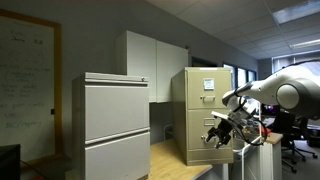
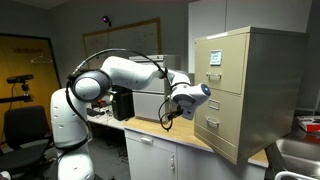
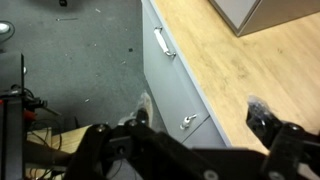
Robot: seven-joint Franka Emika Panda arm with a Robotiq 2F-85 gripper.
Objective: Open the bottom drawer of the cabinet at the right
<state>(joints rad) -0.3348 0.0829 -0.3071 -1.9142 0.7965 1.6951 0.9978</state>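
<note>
Currently the gripper [image 3: 195, 120] is spread wide. In the wrist view both fingers [image 3: 262, 115] stand far apart at the bottom edge with nothing between them. It looks down at a slant on the wooden countertop [image 3: 230, 60], the grey under-counter front with its metal handle [image 3: 160, 42], and carpet on the other side.

The cabinet [image 2: 245, 90], tall beige metal, stands on that countertop, and only one corner of the light-grey cabinet beside it [image 3: 245, 10] shows at the top of the wrist view. Its bottom drawer [image 2: 225, 130] sits flush, and the fronts above it look shut too.

In both exterior views the gripper [image 2: 170, 115] hangs off the bent white arm [image 2: 130, 72] in front of the cabinet's face, about level with the lower drawers, near but apart from them, with no contact (the angle in one view [image 1: 218, 132] overlaps them, so the gap is hard to judge there).

The wider light-grey lateral cabinet [image 1: 115, 125] stands beside the cabinet, with the white wall cupboards [image 1: 150, 60] behind both.
</note>
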